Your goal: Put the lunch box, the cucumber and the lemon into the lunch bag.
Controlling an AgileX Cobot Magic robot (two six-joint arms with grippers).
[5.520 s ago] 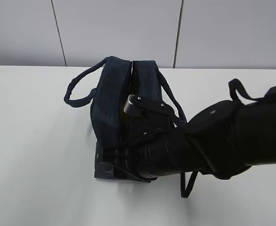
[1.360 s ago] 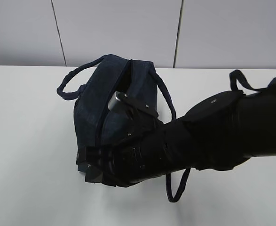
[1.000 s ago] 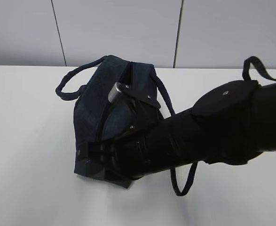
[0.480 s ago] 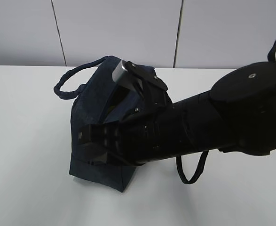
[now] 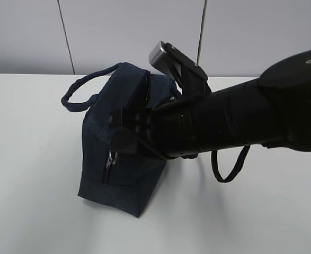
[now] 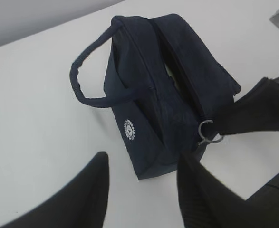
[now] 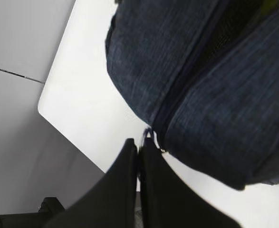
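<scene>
One navy lunch bag (image 5: 118,143) standing on white table (image 5: 33,201); right gripper (image 7: 138,156) pinching zipper ring (image 6: 206,132), left gripper (image 6: 141,185) spread, well clear. Best drawn steadily along the zipper line, without lifting.

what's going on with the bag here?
The right claw is shut on the metal ring pull of the zipper at the end of the navy lunch bag, which sits on the white table. The top seam is partly open, with something yellowish just visible inside. The left claw hangs open above the table beside the bag, holding nothing. No lunch box or cucumber is visible outside the bag.
</scene>
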